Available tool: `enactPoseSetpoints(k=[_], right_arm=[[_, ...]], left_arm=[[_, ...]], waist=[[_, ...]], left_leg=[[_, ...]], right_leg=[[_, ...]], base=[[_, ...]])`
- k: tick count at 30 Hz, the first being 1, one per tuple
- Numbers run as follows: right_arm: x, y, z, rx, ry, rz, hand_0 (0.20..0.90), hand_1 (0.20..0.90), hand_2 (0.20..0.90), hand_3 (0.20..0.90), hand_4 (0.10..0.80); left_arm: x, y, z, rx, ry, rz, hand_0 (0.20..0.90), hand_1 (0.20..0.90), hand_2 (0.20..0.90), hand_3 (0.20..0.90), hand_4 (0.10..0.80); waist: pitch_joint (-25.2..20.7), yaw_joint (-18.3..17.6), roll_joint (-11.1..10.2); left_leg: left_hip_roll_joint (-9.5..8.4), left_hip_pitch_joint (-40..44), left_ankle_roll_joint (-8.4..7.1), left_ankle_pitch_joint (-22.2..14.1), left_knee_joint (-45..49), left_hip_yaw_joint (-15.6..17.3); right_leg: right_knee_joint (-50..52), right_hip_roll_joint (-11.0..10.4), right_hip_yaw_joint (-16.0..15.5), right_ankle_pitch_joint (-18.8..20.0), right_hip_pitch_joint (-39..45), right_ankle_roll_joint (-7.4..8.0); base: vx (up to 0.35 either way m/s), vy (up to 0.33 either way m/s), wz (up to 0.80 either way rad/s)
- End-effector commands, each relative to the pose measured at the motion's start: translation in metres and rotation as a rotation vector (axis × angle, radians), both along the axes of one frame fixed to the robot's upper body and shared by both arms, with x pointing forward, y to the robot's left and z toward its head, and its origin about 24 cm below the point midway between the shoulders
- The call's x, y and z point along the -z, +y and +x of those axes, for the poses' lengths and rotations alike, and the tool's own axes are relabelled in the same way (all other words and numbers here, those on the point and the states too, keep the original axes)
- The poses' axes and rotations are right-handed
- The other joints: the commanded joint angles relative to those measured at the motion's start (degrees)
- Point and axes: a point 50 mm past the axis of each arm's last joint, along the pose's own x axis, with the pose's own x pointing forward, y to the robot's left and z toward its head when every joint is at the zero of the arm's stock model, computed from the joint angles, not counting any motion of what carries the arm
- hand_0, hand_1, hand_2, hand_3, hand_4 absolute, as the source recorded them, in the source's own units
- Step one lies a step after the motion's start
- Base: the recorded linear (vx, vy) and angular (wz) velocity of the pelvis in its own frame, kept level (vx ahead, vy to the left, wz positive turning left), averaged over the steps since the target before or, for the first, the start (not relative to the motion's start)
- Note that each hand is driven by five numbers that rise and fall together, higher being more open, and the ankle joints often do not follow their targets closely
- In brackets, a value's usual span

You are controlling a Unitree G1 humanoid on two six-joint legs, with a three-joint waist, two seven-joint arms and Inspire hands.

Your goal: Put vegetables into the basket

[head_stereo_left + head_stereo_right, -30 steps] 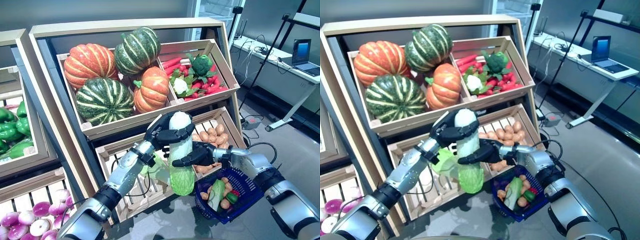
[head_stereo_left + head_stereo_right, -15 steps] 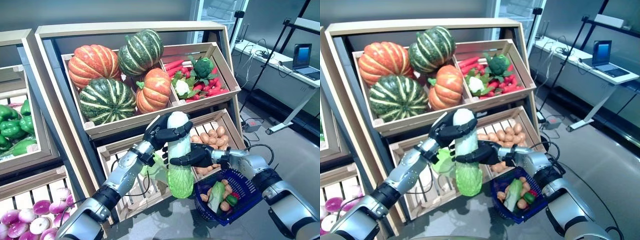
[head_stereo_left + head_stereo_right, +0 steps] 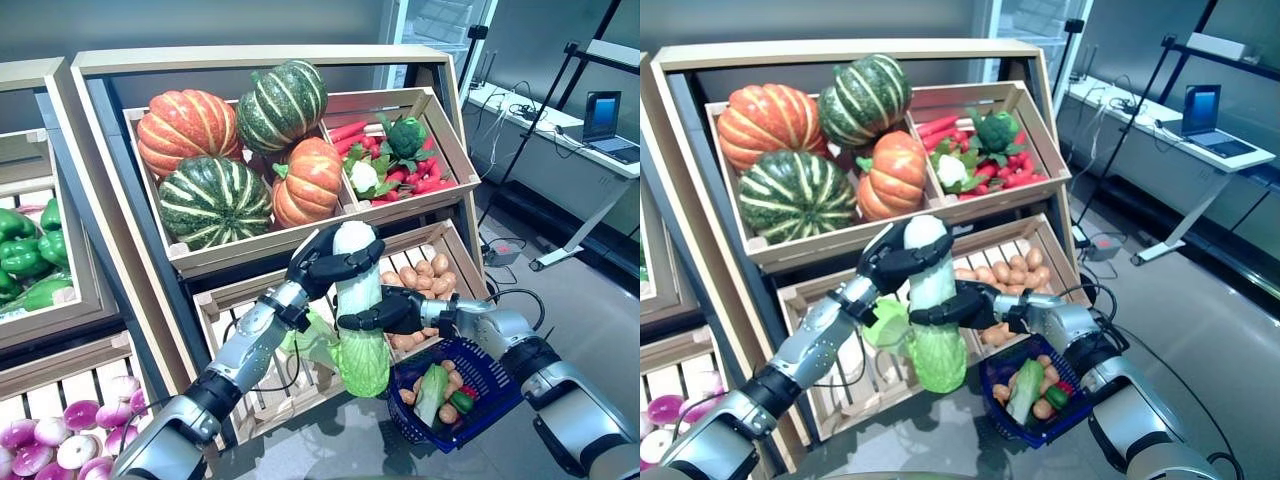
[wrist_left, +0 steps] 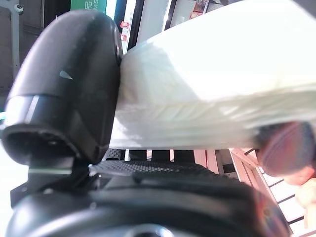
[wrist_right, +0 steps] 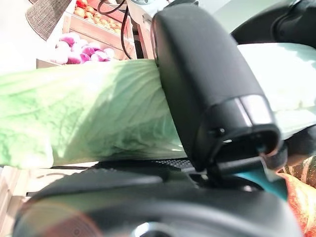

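Two hands were on the one napa cabbage (image 3: 356,300) in front of the produce stand (image 3: 100,150), where a second earlier only the left hand (image 3: 325,262) gripped its white stem end. My right hand (image 3: 385,312) had closed round the middle since then, fingers wrapped at the green-white boundary, so I judged a handover under way. The cabbage hung upright, leafy end down, beside and above the blue basket (image 3: 495,385), not yet in it. Basket already held several small vegetables (image 3: 432,390).
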Motion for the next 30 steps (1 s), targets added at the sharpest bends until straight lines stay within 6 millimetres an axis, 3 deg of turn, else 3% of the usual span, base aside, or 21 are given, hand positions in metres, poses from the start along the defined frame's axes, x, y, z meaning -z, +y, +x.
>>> enactPoseSetpoints(k=[1, 4, 14, 19, 24, 26, 27, 30], right_arm=[[0.003, 0.000, 0.005, 0.031, 0.017, -0.019, 0.300, 0.300, 0.300, 0.300, 0.400], [0.005, -0.009, 0.002, 0.067, 0.013, -0.026, 0.300, 0.300, 0.300, 0.300, 0.400], [0.056, -0.090, -0.047, 0.330, 0.169, -0.084, 0.300, 0.300, 0.300, 0.300, 0.400], [0.073, -0.127, -0.073, 0.455, 0.240, -0.098, 0.300, 0.300, 0.300, 0.300, 0.400], [0.083, -0.162, -0.095, 0.693, 0.266, -0.079, 0.300, 0.300, 0.300, 0.300, 0.400], [0.084, -0.172, -0.098, 0.777, 0.271, -0.071, 0.300, 0.300, 0.300, 0.300, 0.400], [0.085, -0.182, -0.102, 0.883, 0.284, -0.057, 0.300, 0.300, 0.300, 0.300, 0.400], [0.088, -0.196, -0.108, 1.050, 0.321, -0.043, 0.300, 0.300, 0.300, 0.300, 0.400]], left_arm=[[-0.105, -0.045, -0.002, 0.198, -0.425, -0.214, 0.900, 0.900, 0.900, 0.900, 0.800], [-0.099, -0.039, -0.003, 0.188, -0.407, -0.182, 0.900, 0.900, 0.900, 0.900, 0.800], [-0.072, 0.022, 0.000, 0.004, -0.371, -0.002, 0.900, 0.900, 0.900, 0.900, 0.800], [-0.070, 0.047, 0.003, -0.087, -0.348, -0.026, 0.900, 0.900, 0.900, 0.900, 0.800], [-0.071, 0.065, 0.003, -0.185, -0.367, 0.010, 0.900, 0.900, 0.900, 0.900, 0.800], [-0.072, 0.071, 0.004, -0.229, -0.390, 0.066, 0.900, 0.900, 0.900, 0.900, 0.800], [-0.074, 0.077, 0.004, -0.297, -0.464, 0.214, 0.900, 0.900, 0.900, 0.900, 0.800], [-0.076, 0.086, 0.007, -0.374, -0.522, 0.404, 0.900, 0.900, 0.900, 0.900, 0.800]], waist=[[-2.3, 1.5, 0.5], [-2.2, 1.4, 0.6], [-1.4, 0.5, 0.7], [-1.0, 0.1, 0.7], [-0.1, -0.3, 0.7], [0.1, -0.4, 0.8], [0.3, -0.5, 1.0], [0.5, -0.7, 1.2]], left_leg=[[-0.81, -1.3, 0.88, -2.5, 0.1, -2.6], [-0.78, -1.4, 0.85, -2.5, 0.1, -2.5], [-0.32, -0.9, 0.97, -2.4, 0.1, -1.3], [-0.12, -0.7, 0.90, -2.3, 0.1, -0.8], [0.13, -0.3, 0.82, -2.2, 0.1, -0.6], [0.20, -0.2, 0.76, -2.2, 0.1, -0.6], [0.22, 0.0, 0.71, -2.2, 0.1, -0.4], [0.22, 0.2, 0.67, -2.2, 0.1, -0.2]], right_leg=[[0.1, -1.0, 0.6, -0.5, 0.9, -1.74], [0.1, -0.9, 0.7, -0.4, 0.8, -1.69], [0.1, -0.7, 1.1, -0.2, 0.8, -1.41], [0.1, -0.6, 1.4, -0.1, 0.7, -1.36], [0.1, -0.3, 1.7, -0.1, 0.9, -1.54], [0.1, -0.2, 1.8, -0.2, 0.9, -1.57], [0.2, -0.1, 1.9, -0.2, 1.1, -1.56], [0.3, 0.0, 2.0, -0.4, 1.1, -1.48]], base=[[0.000, 0.000, 0.00], [0.000, 0.000, 0.00], [0.004, -0.001, -0.01], [0.010, -0.006, -0.04], [0.018, -0.022, -0.03], [0.032, -0.028, -0.04], [0.043, -0.033, -0.06], [0.052, -0.038, -0.05]])
